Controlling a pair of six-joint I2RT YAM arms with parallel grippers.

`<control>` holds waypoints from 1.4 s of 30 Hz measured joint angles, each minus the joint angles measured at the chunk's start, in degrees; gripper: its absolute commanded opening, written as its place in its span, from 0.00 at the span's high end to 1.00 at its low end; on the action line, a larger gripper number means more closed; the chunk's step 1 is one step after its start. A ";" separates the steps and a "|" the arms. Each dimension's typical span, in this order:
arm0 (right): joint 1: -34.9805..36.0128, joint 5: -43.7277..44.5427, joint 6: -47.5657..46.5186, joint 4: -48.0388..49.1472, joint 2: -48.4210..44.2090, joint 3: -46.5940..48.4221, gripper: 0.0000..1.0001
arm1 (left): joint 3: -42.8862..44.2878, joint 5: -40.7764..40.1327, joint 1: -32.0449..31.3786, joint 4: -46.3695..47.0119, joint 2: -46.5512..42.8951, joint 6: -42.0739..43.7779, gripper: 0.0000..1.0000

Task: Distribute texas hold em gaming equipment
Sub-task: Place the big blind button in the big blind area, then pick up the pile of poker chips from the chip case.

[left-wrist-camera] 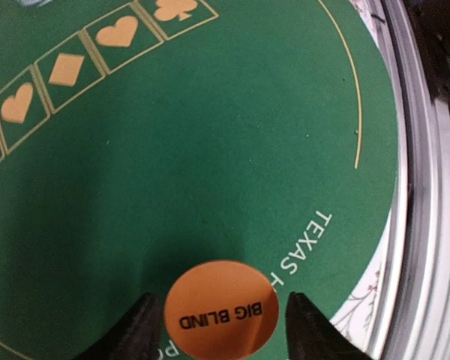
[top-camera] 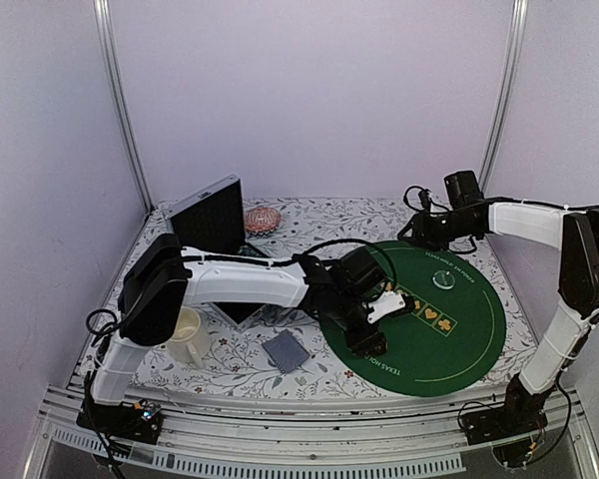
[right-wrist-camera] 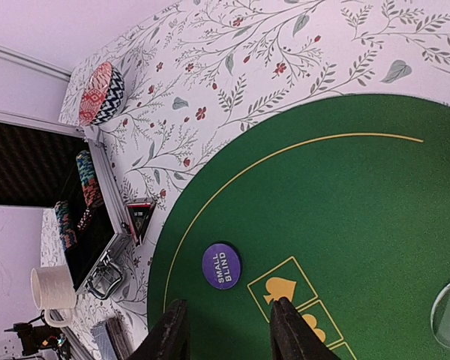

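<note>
An orange disc [left-wrist-camera: 221,309] marked BIG BLIND lies on the green poker mat [left-wrist-camera: 210,150] near its printed edge. My left gripper [left-wrist-camera: 220,296] is open, with one finger on each side of the disc and a thin gap at each. In the top view the left gripper [top-camera: 367,344] is low over the mat's near-left part. A purple SMALL BLIND disc [right-wrist-camera: 221,265] lies on the mat, just ahead of my open, empty right gripper [right-wrist-camera: 230,302]. A clear disc [top-camera: 442,280] lies at the back of the mat. A black-red triangle marker [right-wrist-camera: 140,217] lies beside the case. The grey-blue cards [top-camera: 285,351] lie left of the mat.
An open black case [top-camera: 210,215] stands at the back left, with stacks of striped chips [right-wrist-camera: 86,176] in it. A pink striped round object [top-camera: 263,219] lies beside the case. A cream mug [top-camera: 187,334] stands at the front left. The right gripper [top-camera: 416,232] hovers at the back.
</note>
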 measured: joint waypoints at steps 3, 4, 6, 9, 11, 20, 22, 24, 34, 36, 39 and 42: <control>-0.37 0.55 -0.02 0.31 -0.90 -0.48 0.60 | 3.43 -1.53 -0.70 -0.70 2.54 0.04 0.04; -0.37 0.63 -0.02 0.31 -1.27 -0.87 0.60 | 4.04 -2.03 -0.79 -0.98 2.78 0.50 0.02; -0.37 0.76 -0.07 0.24 -1.86 -1.60 0.60 | 5.16 -2.73 -0.81 -1.44 2.84 0.44 0.02; -0.37 0.90 -0.09 0.15 -2.21 -1.95 0.59 | 5.92 -3.37 -0.79 -1.33 1.86 0.74 0.02; -0.37 0.96 -0.13 0.13 -2.43 -1.95 0.58 | 5.44 -3.32 -0.44 -1.14 -0.17 0.83 0.02; -0.37 0.52 -1.44 -0.44 -6.73 -2.47 0.43 | -9.38 -2.73 6.12 2.54 -24.55 -0.20 0.02; -0.37 0.31 -1.90 -0.72 -8.76 -2.93 0.38 | -12.90 -3.39 9.46 3.23 -28.63 -1.25 0.02; -0.37 -0.15 -2.62 -0.92 -11.10 -3.21 0.31 | -17.22 -4.55 13.92 3.69 -32.11 -2.86 0.02; 0.24 -5.84 -6.38 -0.96 -19.78 -4.76 0.01 | -32.20 -8.09 21.31 0.87 -36.20 -9.84 0.02; 1.38 -5.97 -7.06 -1.25 -20.11 -5.33 0.01 | -33.90 -8.09 21.14 0.68 -37.16 -11.10 0.02; 3.43 -5.46 -7.89 -2.51 -20.09 -5.42 0.01 | -34.75 -8.59 21.14 0.68 -38.38 -12.44 0.02; 6.01 -4.28 -9.03 -3.69 -20.13 -5.42 0.01 | -34.75 -9.70 21.14 0.87 -39.54 -13.22 0.02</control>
